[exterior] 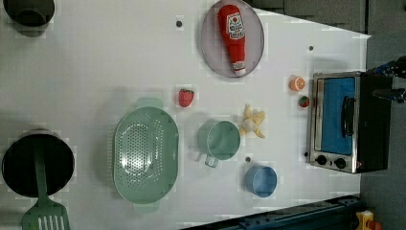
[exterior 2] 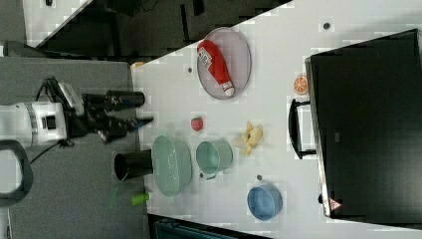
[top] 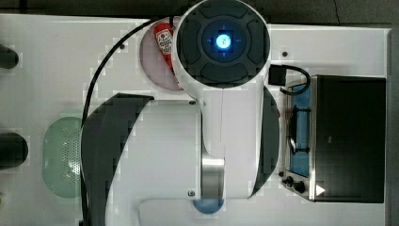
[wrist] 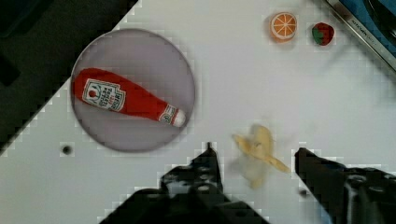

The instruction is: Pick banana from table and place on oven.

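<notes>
A: What do I have in the left view, going left to right?

B: I see the green cup (exterior: 220,139), then the banana (exterior: 252,121) loose on the table (exterior: 95,62), then the oven (exterior: 347,122).

A: My gripper (wrist: 254,154)?

B: Fingers part open, empty, above the banana.

Banana: small pale cream-yellow toy banana (exterior: 252,122) with splayed peel lobes, lying flat on the tabletop, between the green cup and the oven door in the left view; apart from both.
Table: large white rectangular tabletop (exterior: 95,72) with a few small black dots.
Oven: boxy toaster oven (exterior: 347,122) with black top, silver frame, blue-tinted glass door, bar handle, black knobs; door shut; at the left view's right edge of the table.
</notes>
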Robot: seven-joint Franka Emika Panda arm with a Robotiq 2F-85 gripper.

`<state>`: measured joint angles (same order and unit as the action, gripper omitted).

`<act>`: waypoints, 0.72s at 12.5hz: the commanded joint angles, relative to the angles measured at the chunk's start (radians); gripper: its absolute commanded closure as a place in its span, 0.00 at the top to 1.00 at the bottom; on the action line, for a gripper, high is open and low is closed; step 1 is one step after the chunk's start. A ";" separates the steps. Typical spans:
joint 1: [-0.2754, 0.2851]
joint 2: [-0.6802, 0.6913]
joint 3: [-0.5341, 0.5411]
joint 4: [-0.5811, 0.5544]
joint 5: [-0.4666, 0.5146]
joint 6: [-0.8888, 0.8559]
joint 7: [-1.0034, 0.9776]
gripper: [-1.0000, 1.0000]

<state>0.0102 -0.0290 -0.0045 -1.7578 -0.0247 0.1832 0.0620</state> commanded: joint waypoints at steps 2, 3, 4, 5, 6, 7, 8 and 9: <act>-0.030 -0.366 -0.017 -0.189 0.008 -0.182 0.043 0.90; -0.030 -0.366 -0.017 -0.189 0.008 -0.182 0.043 1.00; -0.030 -0.366 -0.017 -0.189 0.008 -0.182 0.043 1.00; -0.030 -0.363 -0.017 -0.191 0.008 -0.181 0.043 1.00; -0.030 -0.356 -0.016 -0.199 0.008 -0.181 0.043 1.00; -0.030 -0.344 -0.016 -0.214 0.008 -0.175 0.043 1.00; -0.030 -0.327 -0.016 -0.233 0.008 -0.156 0.043 1.00; -0.029 -0.304 -0.015 -0.255 0.008 -0.126 0.043 1.00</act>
<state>-0.0132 -0.4141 -0.0041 -1.9277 -0.0142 0.0699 0.0866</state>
